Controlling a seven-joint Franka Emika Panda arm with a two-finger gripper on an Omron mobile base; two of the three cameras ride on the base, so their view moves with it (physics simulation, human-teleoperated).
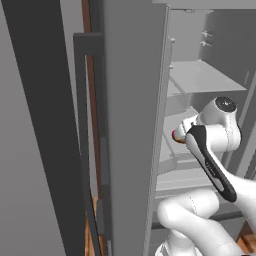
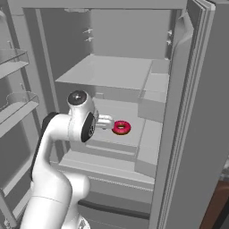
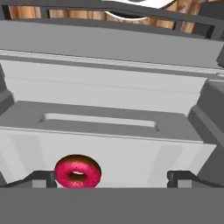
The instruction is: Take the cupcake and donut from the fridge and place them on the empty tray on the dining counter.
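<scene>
From the left base view, the arm reaches past the open door of the fridge [image 1: 135, 125] and the wrist hides most of what it is after; just a sliver of the donut [image 1: 176, 136] peeks out beside it, so a misjudged reach here could go unnoticed. Over to the right base view: the donut [image 2: 121, 127] lies flat on a pale shelf [image 2: 134, 120] inside the fridge [image 2: 192, 134], just beyond the hand, and a push forward could shove it deeper rather than catch it. In the hand view the end effector [image 3: 112, 178] is spread wide and holds nothing, while the donut [image 3: 78, 171] sits off towards one fingertip [image 3: 43, 178]; closing from here risks clipping the ring's edge and flicking it away.
</scene>
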